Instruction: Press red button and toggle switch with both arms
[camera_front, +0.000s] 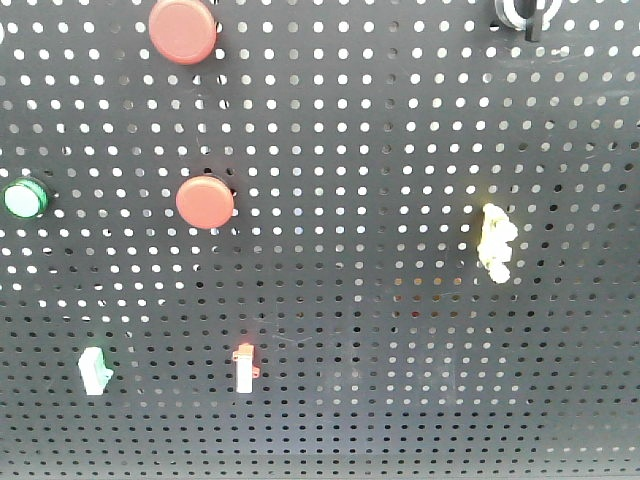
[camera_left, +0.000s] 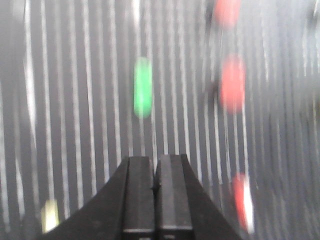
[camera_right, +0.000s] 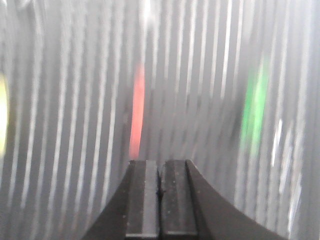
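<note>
Here both the left end effector (camera_left: 155, 167) and right end effector (camera_right: 160, 170) face the pegboard (camera_front: 400, 150), jaws pressed together.

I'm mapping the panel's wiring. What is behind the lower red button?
Behind the lower red button only the black perforated panel shows. Its cap covers the mount and the holes there, so any fixing or wiring cannot be seen.

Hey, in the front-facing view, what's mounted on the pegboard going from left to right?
Green button → small white switch → middle red button → red-and-white toggle switch → yellow fitting.
</note>
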